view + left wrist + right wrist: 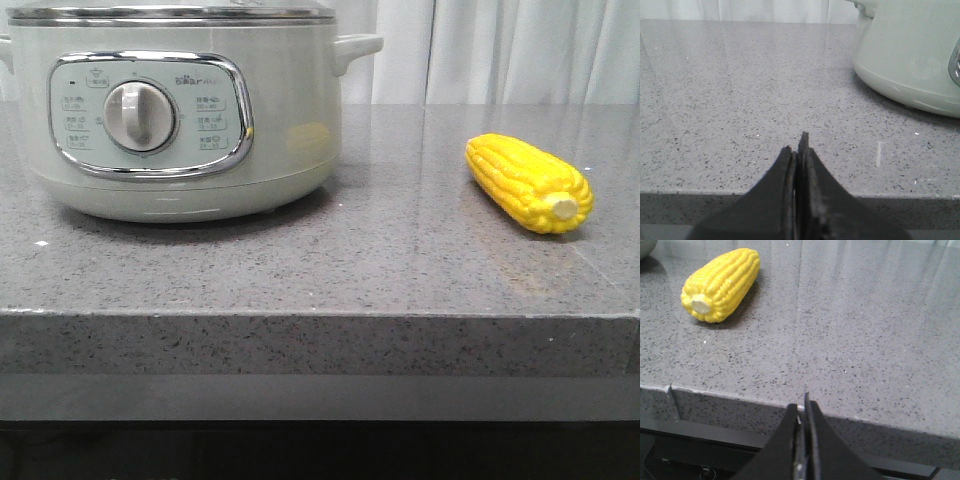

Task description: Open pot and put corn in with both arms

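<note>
Grey speckled stone is forming the counter (360, 260), which is carrying a pale grey-green electric cooker pot (290, 120) on the left side of the front view and a yellow corn cob (528, 183) on the right, the two well apart. The pot is sitting upright with its steel-rimmed lid (170, 14) on top, its chrome-framed control panel (150, 115) and round white dial (139, 116) facing the camera, and a small side handle (357, 46) sticking out to the right. The corn cob is lying on its side, its pale stub end (565, 208) pointing toward the counter's front edge.

Neither arm is showing in the front view. In the left wrist view, the left tool (799, 147) is hanging low at the counter's front edge, its two dark fingers pressed together and gripping nothing, with the pot off to one side and apart from it. In the right wrist view, the right tool (802, 407) is sitting at the same front edge, fingers likewise closed and empty, the corn cob lying farther back on the counter, clear of it.
</note>
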`<state>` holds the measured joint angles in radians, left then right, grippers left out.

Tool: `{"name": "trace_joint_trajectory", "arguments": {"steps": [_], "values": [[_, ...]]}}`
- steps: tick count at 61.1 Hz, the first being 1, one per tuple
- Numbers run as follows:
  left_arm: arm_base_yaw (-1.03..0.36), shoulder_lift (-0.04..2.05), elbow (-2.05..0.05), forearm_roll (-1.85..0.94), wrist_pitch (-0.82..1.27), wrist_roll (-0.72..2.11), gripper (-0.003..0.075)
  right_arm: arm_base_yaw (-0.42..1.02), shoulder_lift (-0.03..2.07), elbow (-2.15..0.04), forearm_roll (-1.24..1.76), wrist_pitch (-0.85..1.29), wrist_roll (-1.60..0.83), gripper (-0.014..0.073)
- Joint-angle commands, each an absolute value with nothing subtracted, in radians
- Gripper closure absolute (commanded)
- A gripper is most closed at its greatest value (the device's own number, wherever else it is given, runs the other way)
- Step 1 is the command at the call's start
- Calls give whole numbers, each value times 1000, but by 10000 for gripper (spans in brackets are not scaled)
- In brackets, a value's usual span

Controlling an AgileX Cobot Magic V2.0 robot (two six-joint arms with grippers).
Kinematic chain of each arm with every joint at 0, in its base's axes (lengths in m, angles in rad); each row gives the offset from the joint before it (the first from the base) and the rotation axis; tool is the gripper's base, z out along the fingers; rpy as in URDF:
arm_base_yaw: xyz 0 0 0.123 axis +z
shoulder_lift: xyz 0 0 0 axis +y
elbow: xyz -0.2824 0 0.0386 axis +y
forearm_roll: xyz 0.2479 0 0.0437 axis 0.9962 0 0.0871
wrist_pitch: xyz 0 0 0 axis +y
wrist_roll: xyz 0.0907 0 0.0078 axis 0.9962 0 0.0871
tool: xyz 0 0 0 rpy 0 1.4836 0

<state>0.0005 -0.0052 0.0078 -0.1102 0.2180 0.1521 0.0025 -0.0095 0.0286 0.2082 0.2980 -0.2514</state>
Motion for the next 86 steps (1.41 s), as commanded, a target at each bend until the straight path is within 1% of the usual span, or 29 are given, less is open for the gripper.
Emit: {"name": "trace_joint_trajectory", "arguments": {"steps": [1,86], "values": [[0,-27,6,-122,137,150,738,-2,-31,25,202,223,-259,662],[0,-27,6,-122,137,150,738,-2,-31,25,202,207,-259,662]]}}
